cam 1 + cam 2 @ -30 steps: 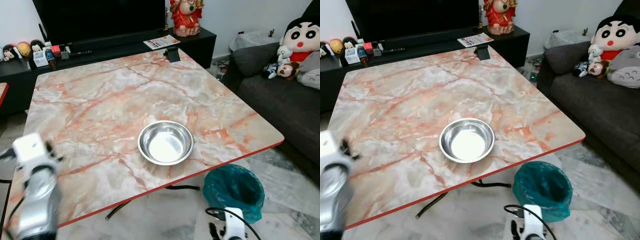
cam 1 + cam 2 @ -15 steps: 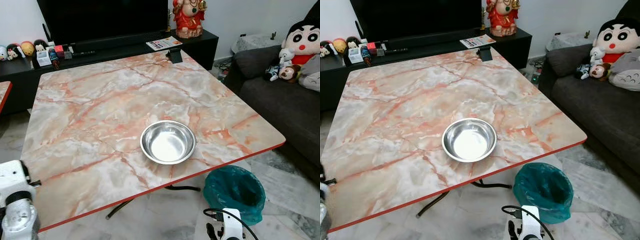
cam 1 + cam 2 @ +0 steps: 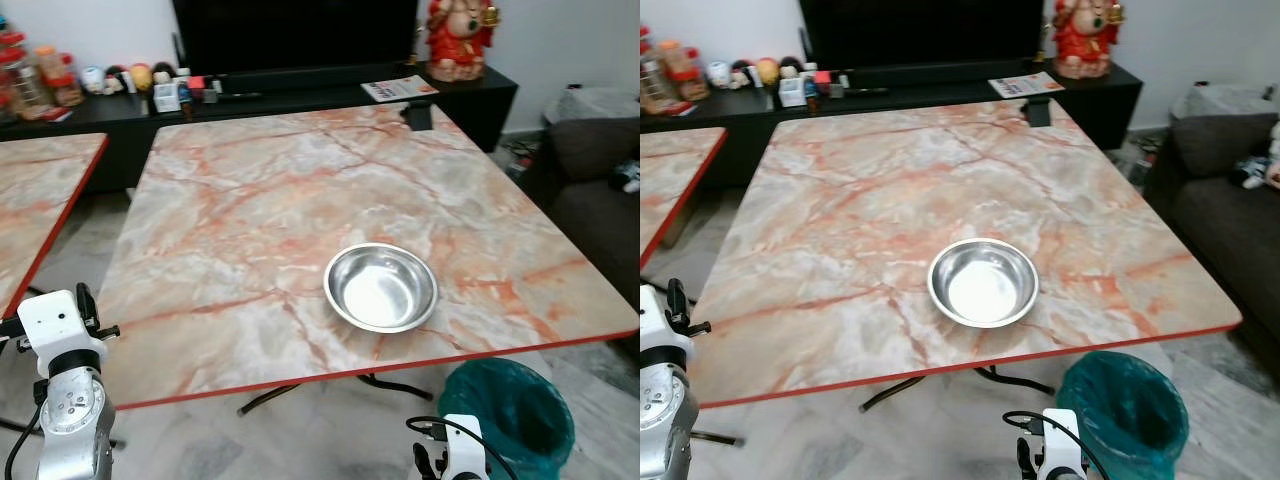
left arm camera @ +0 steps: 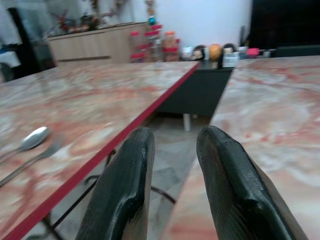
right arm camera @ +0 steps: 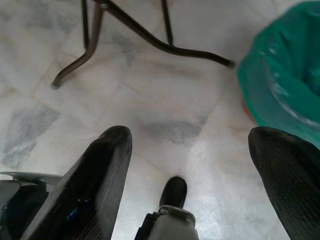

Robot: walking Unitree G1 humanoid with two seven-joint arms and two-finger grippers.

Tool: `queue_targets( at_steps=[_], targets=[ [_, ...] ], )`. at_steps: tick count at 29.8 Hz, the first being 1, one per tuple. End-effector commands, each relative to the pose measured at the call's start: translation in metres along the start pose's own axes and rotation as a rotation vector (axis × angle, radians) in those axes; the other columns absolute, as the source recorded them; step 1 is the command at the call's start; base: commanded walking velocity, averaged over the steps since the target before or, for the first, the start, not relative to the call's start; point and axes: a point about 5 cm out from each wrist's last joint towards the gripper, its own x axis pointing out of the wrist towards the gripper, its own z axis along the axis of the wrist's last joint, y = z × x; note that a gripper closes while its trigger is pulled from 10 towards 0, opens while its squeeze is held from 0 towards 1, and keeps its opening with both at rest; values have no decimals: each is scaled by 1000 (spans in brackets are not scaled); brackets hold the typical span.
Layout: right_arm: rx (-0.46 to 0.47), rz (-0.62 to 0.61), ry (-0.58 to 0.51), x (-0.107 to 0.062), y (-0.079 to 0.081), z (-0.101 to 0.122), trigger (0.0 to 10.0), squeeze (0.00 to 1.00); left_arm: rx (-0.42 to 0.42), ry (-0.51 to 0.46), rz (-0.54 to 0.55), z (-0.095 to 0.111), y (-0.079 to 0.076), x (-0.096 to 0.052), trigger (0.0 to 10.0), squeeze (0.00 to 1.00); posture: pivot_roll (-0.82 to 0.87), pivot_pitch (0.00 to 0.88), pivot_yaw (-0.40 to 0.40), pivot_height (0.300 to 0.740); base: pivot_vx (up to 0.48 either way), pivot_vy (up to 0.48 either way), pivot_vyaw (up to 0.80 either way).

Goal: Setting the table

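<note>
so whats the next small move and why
Probably turn left toward the second table and reach the left gripper for the spoon and fork lying there. The bowl sits alone on the main table with no cutlery beside it, and the gripper is open and empty.

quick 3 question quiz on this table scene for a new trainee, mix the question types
1. True or false: the steel bowl holds food.
2. What lies on the second table in the left wrist view? A) spoon and fork B) cups C) plates
3. Fill in: the right gripper hangs over the floor near the ____ bin.

Key
1. False, it is empty.
2. A: a spoon and a fork.
3. Green.
</note>
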Motion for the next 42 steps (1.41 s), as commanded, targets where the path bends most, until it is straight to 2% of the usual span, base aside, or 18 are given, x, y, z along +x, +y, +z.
queue_targets(
  at_steps=[1,17,23,27,29,33,35,39,41,42],
  targets=[
    [-14,10,-2,0,2,1,10000,0,-25,-29,4,6,0,1,10000,0,150,0,32,740,0,0,800],
    [-30,27,10,0,4,-2,10000,0,-3,-42,19,8,9,1,10000,0,160,0,32,740,0,0,800],
    [5,14,26,0,3,-4,10000,0,23,6,54,-4,25,-2,10000,0,159,0,33,740,0,0,358],
    [0,16,30,-1,3,-6,10000,0,43,130,87,-31,46,-12,10000,0,156,0,36,740,0,120,0],
    [1,16,31,-1,3,-6,10000,0,46,148,96,-35,49,-14,10000,0,156,0,36,740,0,480,0],
    [7,15,39,-1,3,-8,10000,0,23,269,147,-62,63,-30,10000,0,156,0,38,740,0,480,0],
    [7,15,41,-1,3,-9,10000,0,23,332,148,-74,64,-36,10000,0,156,0,38,740,0,480,0],
    [6,16,43,-2,3,-9,10000,0,21,360,136,-82,63,-40,10000,0,156,0,38,740,0,480,0],
    [5,15,44,-2,2,-9,10000,0,36,455,59,-98,52,-47,10000,0,158,0,31,740,0,186,0],
    [5,15,44,-2,2,-9,10000,0,36,455,59,-98,52,-47,10000,0,158,0,31,740,0,0,0]
  ],
)
